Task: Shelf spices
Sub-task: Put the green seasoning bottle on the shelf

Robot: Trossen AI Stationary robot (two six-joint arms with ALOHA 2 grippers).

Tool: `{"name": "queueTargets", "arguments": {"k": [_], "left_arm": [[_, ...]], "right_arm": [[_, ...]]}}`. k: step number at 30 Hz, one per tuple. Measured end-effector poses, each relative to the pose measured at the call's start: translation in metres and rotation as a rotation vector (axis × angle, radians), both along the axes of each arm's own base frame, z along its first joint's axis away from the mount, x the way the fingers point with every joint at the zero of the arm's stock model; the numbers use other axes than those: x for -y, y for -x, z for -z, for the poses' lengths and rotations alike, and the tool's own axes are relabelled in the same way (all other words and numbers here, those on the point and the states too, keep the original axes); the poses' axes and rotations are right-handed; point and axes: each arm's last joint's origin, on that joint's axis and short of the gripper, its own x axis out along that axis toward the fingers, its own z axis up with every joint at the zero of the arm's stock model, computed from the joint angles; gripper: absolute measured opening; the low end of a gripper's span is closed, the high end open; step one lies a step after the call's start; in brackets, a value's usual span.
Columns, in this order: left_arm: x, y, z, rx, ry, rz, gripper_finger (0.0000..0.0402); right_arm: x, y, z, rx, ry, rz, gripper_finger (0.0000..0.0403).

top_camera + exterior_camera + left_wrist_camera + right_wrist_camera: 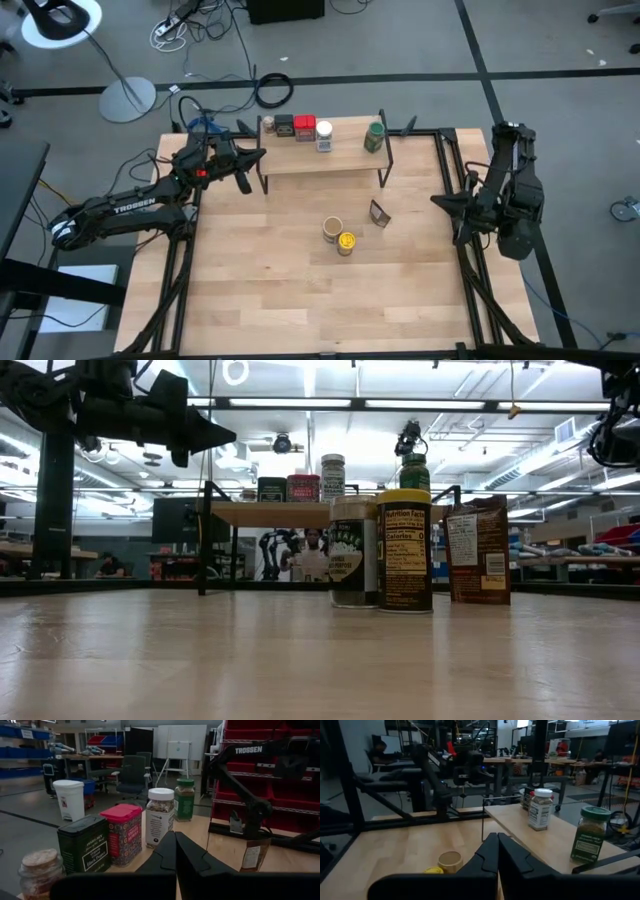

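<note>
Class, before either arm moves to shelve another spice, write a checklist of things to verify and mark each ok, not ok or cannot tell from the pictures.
1. Left pincer empty and shut, beside the shelf's left end: ok.
2. Right pincer empty and shut, at the table's right edge: ok.
3. Shelf has bare board between the white-lidded jar and the green jar: ok.
4. All spices shelved: not ok; the yellow-lidded jar, tan-capped jar and brown pouch stand on the table.
5. Those three upright: ok.
6. Yellow-lidded and tan-capped jars apart enough to grasp one: cannot tell.
</note>
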Motion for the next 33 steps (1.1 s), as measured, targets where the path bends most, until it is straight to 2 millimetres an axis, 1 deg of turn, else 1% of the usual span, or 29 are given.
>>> {"name": "queueTargets", "arguments": {"k": [5,9,12,15,19,23,26,29,31,33], "left_arm": [[-0.001,-0.001,0.0,0.0,-0.005,-0.003,0.0001],[-0.003,-0.004,0.002,0.003,-0.008,-0.004,0.0001],[-0.005,-0.007,0.005,-0.011,0.001,-0.005,0.0001],[-0.007,-0.011,0.009,-0.022,0.008,-0.004,0.0001],[-0.011,-0.017,0.015,-0.036,0.017,-0.004,0.0001],[-0.015,-0.023,0.018,-0.027,0.01,0.002,0.0001],[-0.017,-0.026,0.019,-0.003,-0.005,0.017,0.0001],[-0.018,-0.029,0.019,0.017,-0.015,0.026,0.0001],[-0.019,-0.029,0.02,0.021,-0.015,0.028,0.0001],[-0.019,-0.03,0.019,0.028,-0.02,0.028,0.0001]], "right_arm": [[-0.002,-0.001,0.001,0.006,-0.014,0.0,0.0],[-0.011,-0.004,-0.001,0.005,-0.015,-0.001,0.0],[-0.019,-0.006,-0.015,0.001,-0.004,0.001,0.0],[-0.029,-0.013,-0.039,-0.009,0.035,0.034,0.0],[-0.042,-0.029,-0.066,-0.049,0.128,0.122,0.0],[-0.041,-0.047,-0.085,-0.07,0.155,0.245,0.0],[-0.037,-0.061,-0.091,-0.082,0.159,0.342,0.0],[-0.033,-0.077,-0.092,-0.106,0.151,0.417,0.0],[-0.03,-0.091,-0.092,-0.138,0.137,0.431,0.0],[-0.027,-0.109,-0.094,-0.172,0.125,0.409,0.0]]}}
